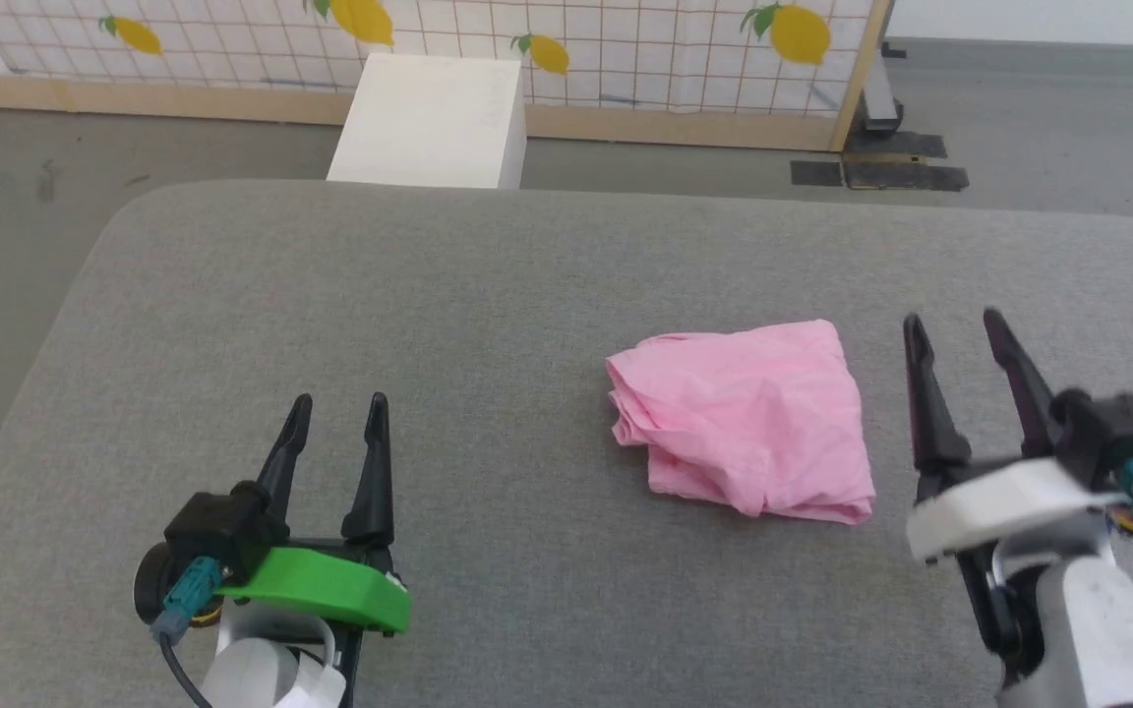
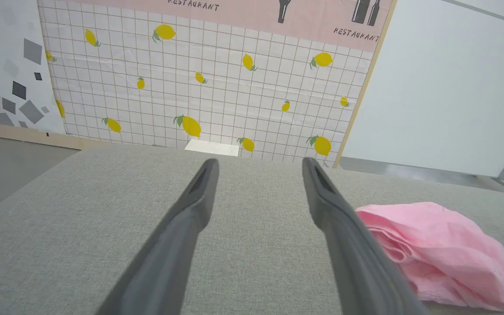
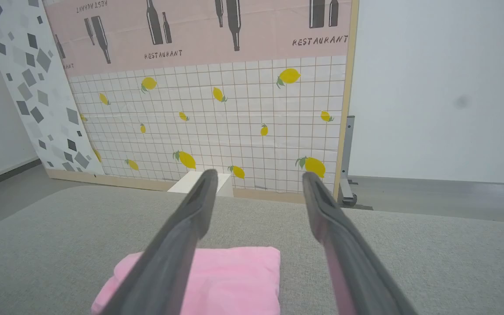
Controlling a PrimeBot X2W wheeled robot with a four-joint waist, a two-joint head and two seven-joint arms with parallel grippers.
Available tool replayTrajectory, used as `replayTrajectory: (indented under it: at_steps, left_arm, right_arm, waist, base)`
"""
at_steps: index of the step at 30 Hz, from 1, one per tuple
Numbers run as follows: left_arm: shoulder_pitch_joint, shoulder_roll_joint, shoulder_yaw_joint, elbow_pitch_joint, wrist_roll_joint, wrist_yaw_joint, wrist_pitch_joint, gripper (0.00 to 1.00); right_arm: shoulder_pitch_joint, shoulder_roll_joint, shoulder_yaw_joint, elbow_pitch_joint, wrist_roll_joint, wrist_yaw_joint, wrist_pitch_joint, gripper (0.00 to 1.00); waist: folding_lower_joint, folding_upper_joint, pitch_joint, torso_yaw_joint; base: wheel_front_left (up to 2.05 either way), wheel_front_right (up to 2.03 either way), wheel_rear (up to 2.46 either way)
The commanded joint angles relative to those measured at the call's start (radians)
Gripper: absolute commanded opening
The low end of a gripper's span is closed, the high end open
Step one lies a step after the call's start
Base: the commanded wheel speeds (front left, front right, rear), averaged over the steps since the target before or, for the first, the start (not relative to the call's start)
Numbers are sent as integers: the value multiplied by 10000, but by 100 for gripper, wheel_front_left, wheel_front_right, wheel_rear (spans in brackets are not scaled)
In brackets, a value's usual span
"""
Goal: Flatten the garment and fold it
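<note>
The garment (image 1: 739, 423) lay in a folded, wrinkled wad on the right half of the grey table (image 1: 429, 295), between the two grippers and nearer the right one. In the head view the table's far edge ran straight across and curved down at a rounded far-left corner, with bare floor (image 1: 16, 177) beyond it. Open cloth stretched to the left of the garment and beyond it to the far edge.

The left gripper (image 1: 340, 399) sat low at the near left, well apart from the garment, its fingers spread a moderate way with nothing between them. The right gripper (image 1: 953, 318) stood just beside the garment's right edge, apart from it, its fingers likewise spread and empty.

Past the far edge stood a white box (image 1: 429, 118) against a lemon-print panel (image 1: 626, 49).

The left wrist view looked at the garment (image 2: 444, 245) from the side, its stacked layers bunched at the near-left edge and partly hidden by a finger. The right wrist view gave the garment (image 3: 234, 275) a straight far edge with a square corner, and higher up the panel's pink band with bottles and the word RESTAURANT.
</note>
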Motion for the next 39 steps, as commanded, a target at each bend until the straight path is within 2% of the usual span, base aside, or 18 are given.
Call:
replayTrajectory:
  at_steps: [1, 9, 17, 39]
  left_arm:
    - [147, -26, 35, 6, -17, -38, -45, 100]
    - [232, -26, 5, 96, -32, -38, -45, 100]
    - [373, -26, -60, 327, 12, -29, -45, 100]
    - [390, -26, -97, 494, 36, 2, -46, 100]
  right_arm:
    - [324, 32, -44, 20, 30, -13, -263, 100]
    - [1462, 34, -173, -42, -146, -13, -880, 100]
    - [2216, 35, -349, -304, -177, -13, -1048, 100]
    - [2457, 35, -433, -324, 18, -13, -1087, 100]
  waist:
    - [0, 0, -110, -135]
    - [0, 0, -301, -306]
    - [0, 0, -426, -394]
    - [0, 0, -396, -536]
  base:
    - [0, 0, 0]
    - [0, 0, 0]
    - [0, 0, 0]
    - [0, 0, 0]
